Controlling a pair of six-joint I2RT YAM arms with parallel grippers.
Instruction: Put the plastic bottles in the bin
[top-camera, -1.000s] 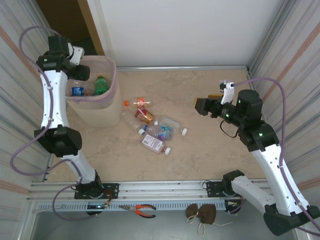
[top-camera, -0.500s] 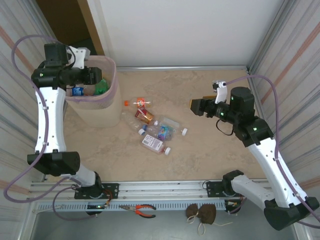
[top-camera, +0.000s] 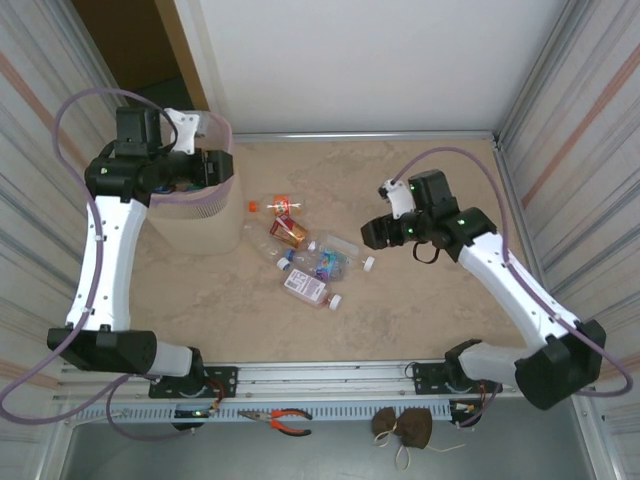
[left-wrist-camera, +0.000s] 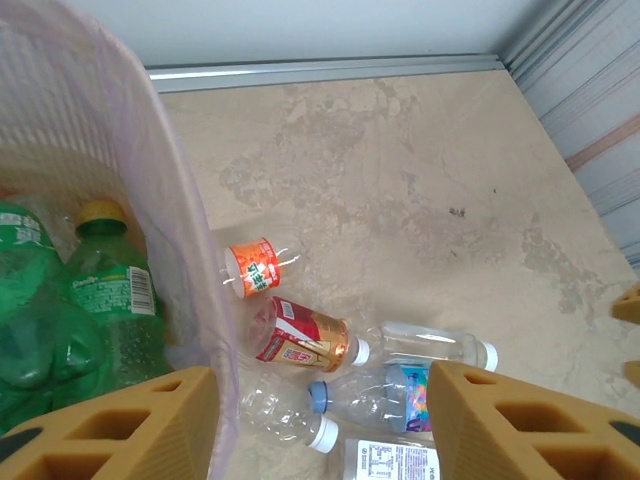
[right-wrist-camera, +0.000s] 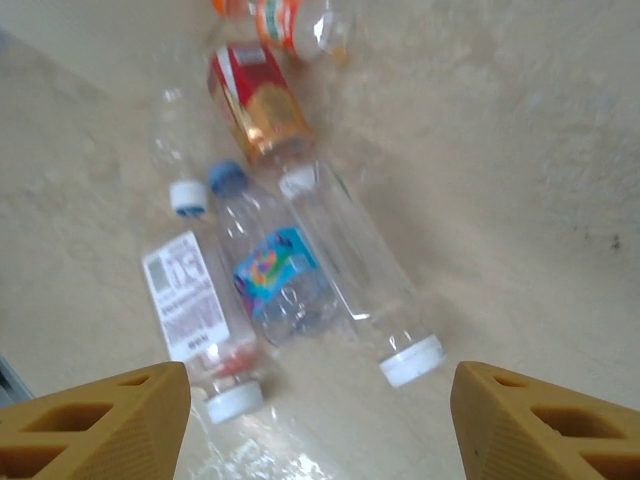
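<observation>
Right hand (top-camera: 371, 232) neared bottles (top-camera: 306, 288); left hand (top-camera: 214, 166) shifted across bin (top-camera: 195, 228).

Shows as a beige, marbled table (top-camera: 440, 180). Carries the bin (top-camera: 195, 228) upright near the far left corner. Bears six bottles just right of the bin, all lying on their sides in a loose cluster. Starts farthest back with an orange-labelled bottle (top-camera: 281, 205), then a red-labelled bottle (top-camera: 289, 231) just nearer. Continues with a small clear bottle (top-camera: 270, 250), a blue-labelled bottle (top-camera: 327, 264) and a long clear bottle (top-camera: 345, 248) side by side, perhaps touching. Ends nearest with a white-labelled bottle (top-camera: 305, 287), white cap toward the right.
</observation>
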